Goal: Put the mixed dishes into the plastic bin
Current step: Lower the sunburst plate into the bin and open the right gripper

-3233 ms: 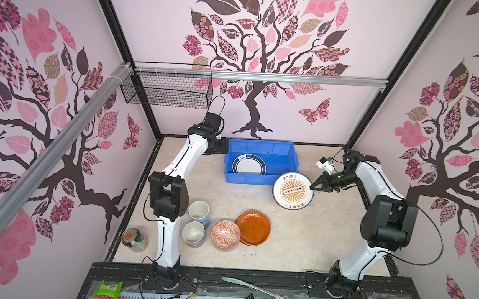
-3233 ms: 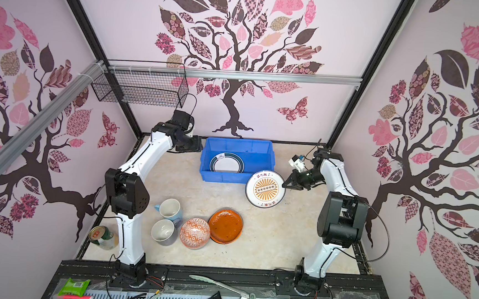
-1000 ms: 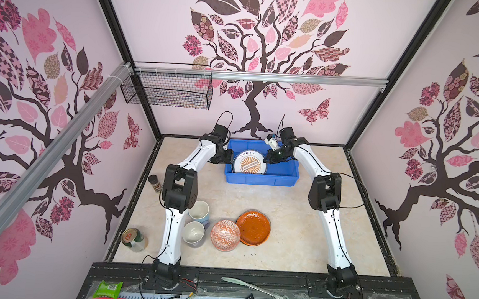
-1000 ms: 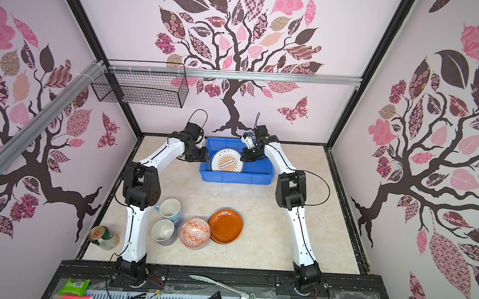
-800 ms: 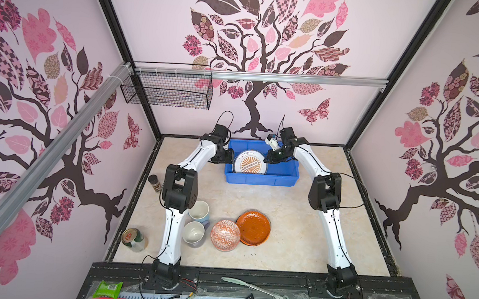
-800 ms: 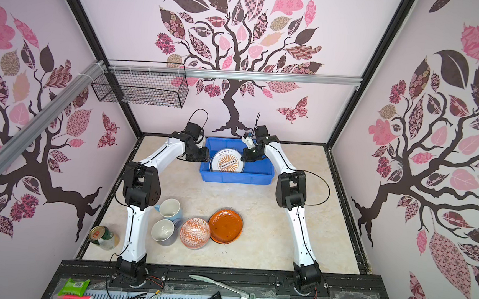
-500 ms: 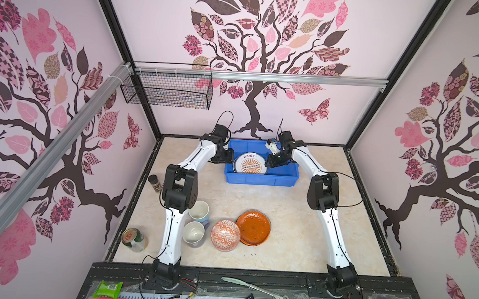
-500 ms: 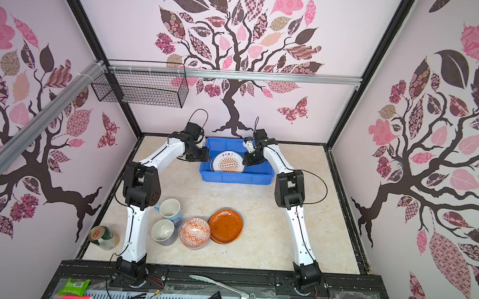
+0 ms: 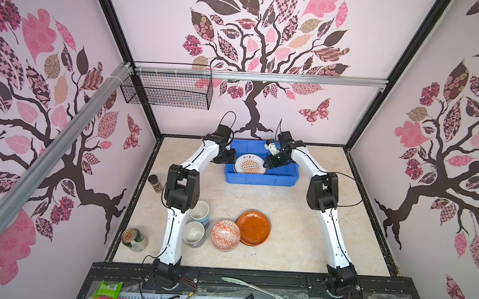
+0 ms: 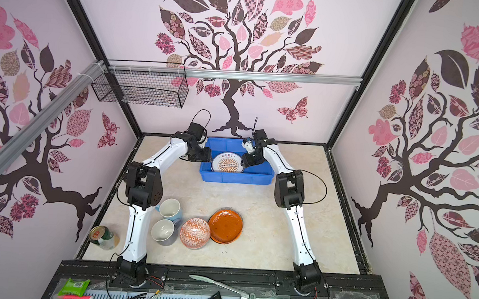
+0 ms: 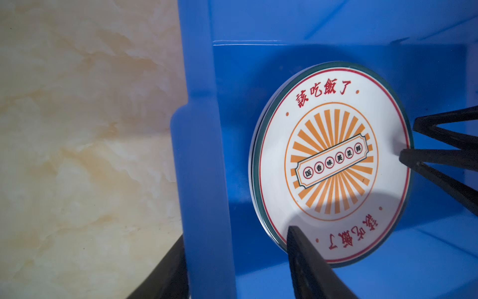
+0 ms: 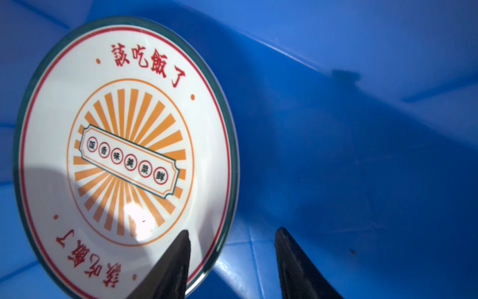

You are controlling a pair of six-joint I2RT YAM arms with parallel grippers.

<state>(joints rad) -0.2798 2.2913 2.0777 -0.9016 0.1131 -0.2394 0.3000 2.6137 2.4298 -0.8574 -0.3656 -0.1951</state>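
The right gripper (image 12: 232, 259) has its two fingers spread and pinches nothing. One fingertip hangs over the rim of the sunburst plate (image 12: 124, 145), the other over the bare floor of the blue bin (image 12: 362, 155). The left gripper (image 11: 234, 231) is spread too, astride the bin's side wall: one finger is outside it above the table (image 11: 90, 129), the other inside above the plate's edge. Whether either finger touches the wall I cannot tell.

In both top views the two grippers flank the sunburst plate, which lies flat in the bin's left half at the far end of the table. The left wrist view shows the rim of a lower plate (image 11: 253, 165) under it, so two plates are stacked there.

Well apart from both grippers, on the near part of the table, are one orange plate (image 9: 253, 227), one patterned bowl (image 9: 225, 235) against it, and two mugs beside the left arm: a far mug (image 9: 199, 211) and a near mug (image 9: 194, 233). A dark sliver shows at the orange plate's far edge, perhaps another plate. One spice jar (image 9: 155, 183) and one green can (image 9: 132, 238) stand by the left edge. Both wrist views cut off the fingers' bases.
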